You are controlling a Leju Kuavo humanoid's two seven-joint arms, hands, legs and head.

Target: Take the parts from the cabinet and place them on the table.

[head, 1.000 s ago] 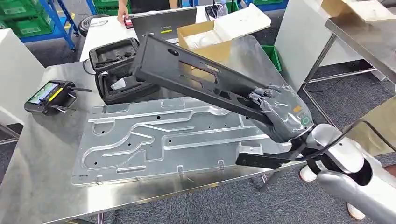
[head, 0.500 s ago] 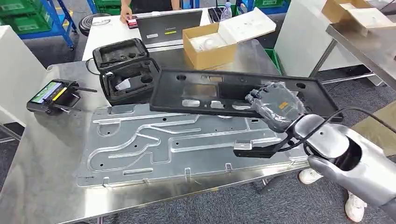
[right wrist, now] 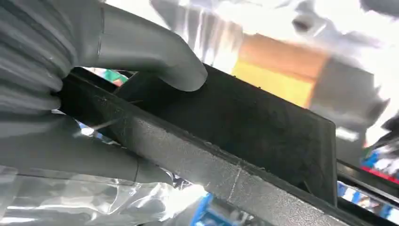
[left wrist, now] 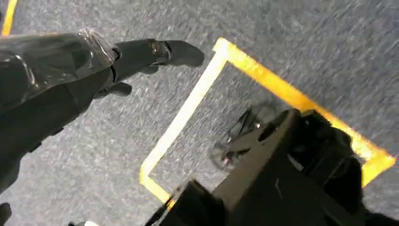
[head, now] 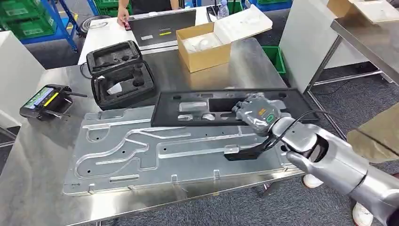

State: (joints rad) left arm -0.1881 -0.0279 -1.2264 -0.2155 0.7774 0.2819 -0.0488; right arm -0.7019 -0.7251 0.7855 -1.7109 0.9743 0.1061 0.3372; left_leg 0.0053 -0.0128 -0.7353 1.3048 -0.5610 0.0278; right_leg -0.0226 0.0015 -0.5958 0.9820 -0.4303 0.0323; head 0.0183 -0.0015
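Placement is judged nearly done: black plastic panel [head: 221, 106] is clamped between the thumb and fingers of the right hand [head: 258, 113], lying low over the embossed aluminium plate [head: 155, 150] beneath the fingers, release outstanding, left hand [left wrist: 61, 80] empty, fingers extended

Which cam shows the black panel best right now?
Head view: the black panel shows end to end, low over the stamped metal plate, with the right hand gripping its near edge. Right wrist view gives a blurred close-up of one edge under the thumb. Left wrist view looks at the floor.
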